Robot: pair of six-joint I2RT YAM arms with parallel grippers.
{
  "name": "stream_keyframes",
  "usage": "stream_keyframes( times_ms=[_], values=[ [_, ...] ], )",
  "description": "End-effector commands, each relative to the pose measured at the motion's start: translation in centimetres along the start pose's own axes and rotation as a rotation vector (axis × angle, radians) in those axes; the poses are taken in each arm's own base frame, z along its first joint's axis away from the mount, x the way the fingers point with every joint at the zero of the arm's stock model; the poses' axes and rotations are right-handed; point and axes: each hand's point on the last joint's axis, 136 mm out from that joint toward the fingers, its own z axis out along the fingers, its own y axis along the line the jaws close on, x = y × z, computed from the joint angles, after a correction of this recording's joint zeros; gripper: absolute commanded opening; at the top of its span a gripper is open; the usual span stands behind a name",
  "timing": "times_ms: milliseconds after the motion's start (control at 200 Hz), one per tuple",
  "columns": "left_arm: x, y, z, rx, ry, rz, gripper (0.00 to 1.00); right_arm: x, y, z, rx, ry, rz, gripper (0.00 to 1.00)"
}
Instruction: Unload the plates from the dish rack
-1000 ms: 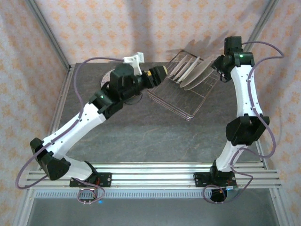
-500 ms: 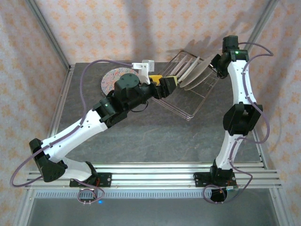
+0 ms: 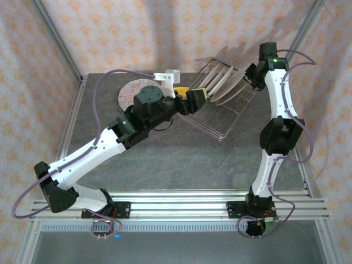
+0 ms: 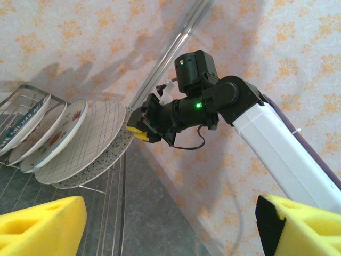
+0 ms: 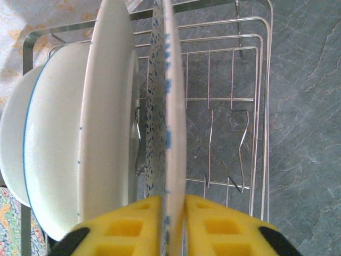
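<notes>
1. The blue-speckled plate (image 5: pixel 168 106) stood on edge in the dish rack (image 5: pixel 265 106), outermost of the row and just beside a pale, deep-rimmed plate (image 5: pixel 106 106).
2. The right pincer (image 5: pixel 173 213) pinched its thin rim between yellow foam pads.
3. Risks, as I judged them: the glazed ceramic looked slick and the hold took the rim only, so the plate could swivel or slip when lifted. Its lower edge might also snag the thin wire prongs and drag the light rack.
4. The left pincer (image 4: pixel 170 224) hovered spread near the rack, holding nothing.
5. A multicolour plate (image 3: pixel 132 91) lay flat on the grey, stone-patterned tabletop (image 3: pixel 181 159).
</notes>
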Motion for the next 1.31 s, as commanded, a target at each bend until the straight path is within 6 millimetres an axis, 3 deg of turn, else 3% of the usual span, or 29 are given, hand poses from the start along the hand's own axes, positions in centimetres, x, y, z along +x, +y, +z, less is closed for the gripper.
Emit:
stream_keyframes(
  times_ms=[0, 230, 571, 861, 1301],
  values=[
    [-1.1, -0.6, -0.7, 0.002, -0.032, 0.033, 0.84, -0.7, 0.1, 0.0, -0.005, -0.009, -0.014, 0.13],
    [-1.3, -0.6, -0.8, -0.004, -0.038, 0.038, 0.84, -1.0, 0.5, -1.0, 0.026, -0.042, -0.072, 0.0],
    [-1.0, -0.5, -0.7, -0.006, -0.03, 0.031, 0.84, -1.1, 0.3, -2.7, 0.099, -0.084, -0.087, 0.0],
    [-1.0, -0.3, -0.9, -0.014, -0.03, 0.03, 0.85, -1.5, 0.8, -6.0, 0.115, -0.144, -0.082, 0.0],
    [-1.2, -0.4, -1.1, -0.012, -0.036, 0.034, 0.85, -1.2, -0.7, -11.5, 0.163, -0.212, -0.054, 0.0]
  ],
)
